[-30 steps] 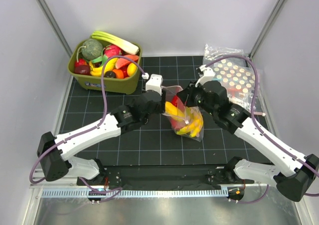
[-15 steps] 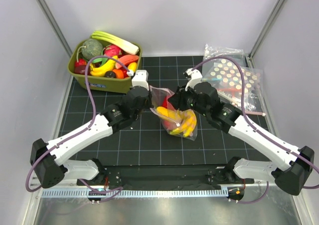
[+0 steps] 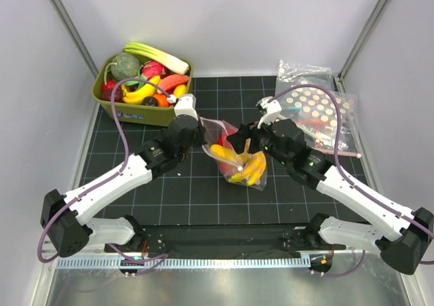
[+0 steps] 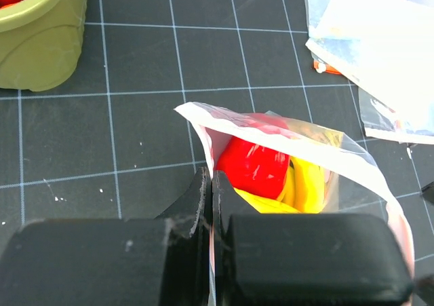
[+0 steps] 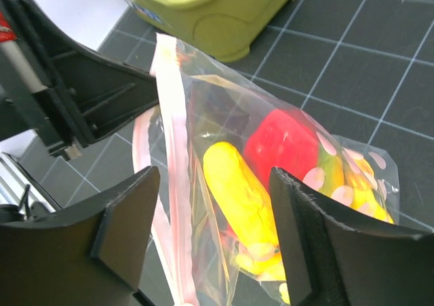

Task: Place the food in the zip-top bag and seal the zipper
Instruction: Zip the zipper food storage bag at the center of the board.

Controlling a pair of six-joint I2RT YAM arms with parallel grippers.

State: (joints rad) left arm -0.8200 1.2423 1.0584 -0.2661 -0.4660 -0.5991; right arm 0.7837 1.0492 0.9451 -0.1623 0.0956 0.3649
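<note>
Gripper L (image 4: 211,184): jaws shut tight, pinching one end of zip-top bag (image 4: 298,143) at its mouth edge.
Gripper R (image 5: 213,184): jaws spread wide, holding nothing, poised over zipper (image 5: 173,150).
Bag loc.: mid-bench (image 3: 176,197), between both arms, mouth gaping.
Food: red fruit (image 5: 281,143) and banana bunch (image 5: 237,190) inside; orange-yellow fruit prob. behind them, view unclear.
Step (est.): seal.
Method: L anchors. R nips both lips of strip just beside L's pinch, then runs to far end w/ light tension. Keep food below strip.

2 white arms (image 3: 108,184) w/ black joints (image 3: 169,150), purple cables (image 3: 123,126), white wrist cam housings (image 3: 184,104), blocky matte-black fingers (image 5: 125,218)
</note>
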